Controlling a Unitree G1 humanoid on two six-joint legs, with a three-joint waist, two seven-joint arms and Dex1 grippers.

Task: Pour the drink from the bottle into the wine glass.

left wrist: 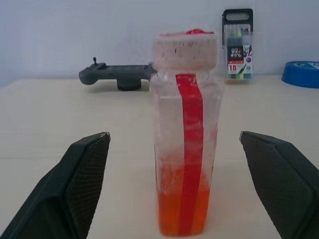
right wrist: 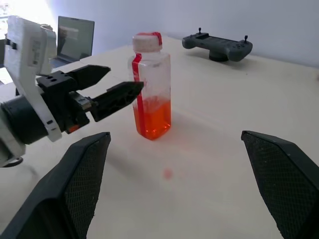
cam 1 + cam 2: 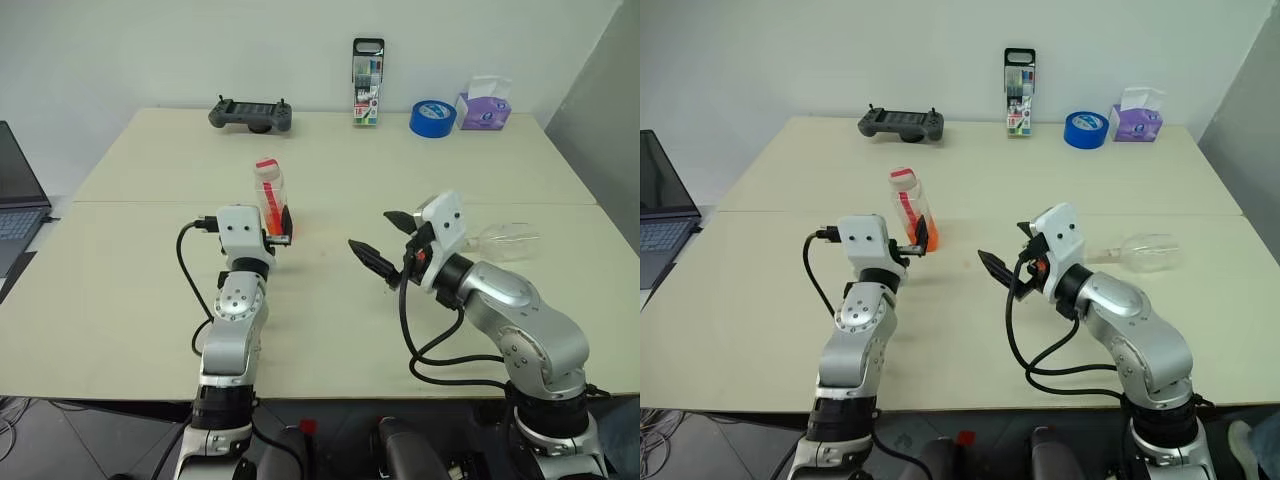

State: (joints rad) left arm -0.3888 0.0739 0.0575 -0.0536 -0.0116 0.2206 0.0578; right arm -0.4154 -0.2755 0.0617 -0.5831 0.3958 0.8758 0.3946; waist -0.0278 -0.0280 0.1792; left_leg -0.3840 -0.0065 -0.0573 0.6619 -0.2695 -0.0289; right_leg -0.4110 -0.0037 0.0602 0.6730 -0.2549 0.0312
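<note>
Slim clear plastic bottle (image 3: 270, 196) with red-and-white cap, orange-red drink (image 1: 180, 211) about 1/3 full, stands upright mid-table: likely light, squashy, slick; grip mid-body. Left gripper (image 2: 107, 85) wide open beside it, right gripper (image 3: 385, 242) also wide, empty. Fragile clear stemmed wine glass (image 3: 1143, 251) lies sideways behind right arm.

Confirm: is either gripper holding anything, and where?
Nothing held. Left gripper is open around the standing bottle without touching; right gripper is open in the air.

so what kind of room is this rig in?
Looks like an office or lab test bench, not a kitchen: a plain cream table against a bare wall, with a laptop at its edge, a handheld controller, a marker set and a roll of blue tape.
</note>
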